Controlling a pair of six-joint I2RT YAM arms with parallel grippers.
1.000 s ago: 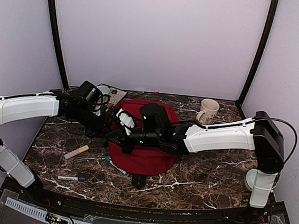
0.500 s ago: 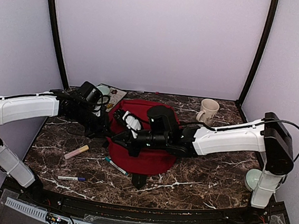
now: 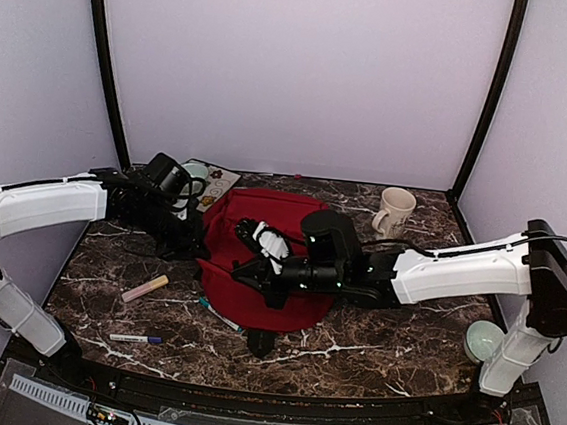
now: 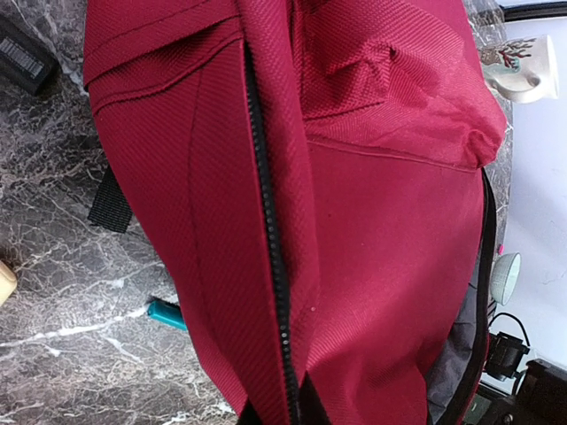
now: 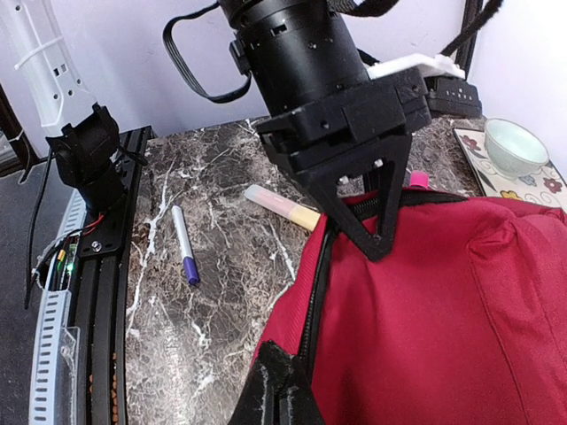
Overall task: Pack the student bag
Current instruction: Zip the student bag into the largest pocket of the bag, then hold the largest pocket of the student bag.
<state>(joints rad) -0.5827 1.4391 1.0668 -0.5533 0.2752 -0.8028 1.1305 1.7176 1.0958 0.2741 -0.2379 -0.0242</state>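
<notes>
Item: student bag (image 3: 263, 213), red, laid at centre of table (image 3: 392, 336), between arms. Left fingers (image 5: 379, 241): closed tight, bag's zipper edge pinched. Right fingers (image 5: 282, 390): closed tight, bag fabric by zipper gripped. Mug (image 3: 395, 211) stood far right.

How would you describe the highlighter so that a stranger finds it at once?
Start at the red bag in the middle of the table. Left of it lies the highlighter, thick and pale pink with a yellow end; the white pen nearby is thinner.
</notes>
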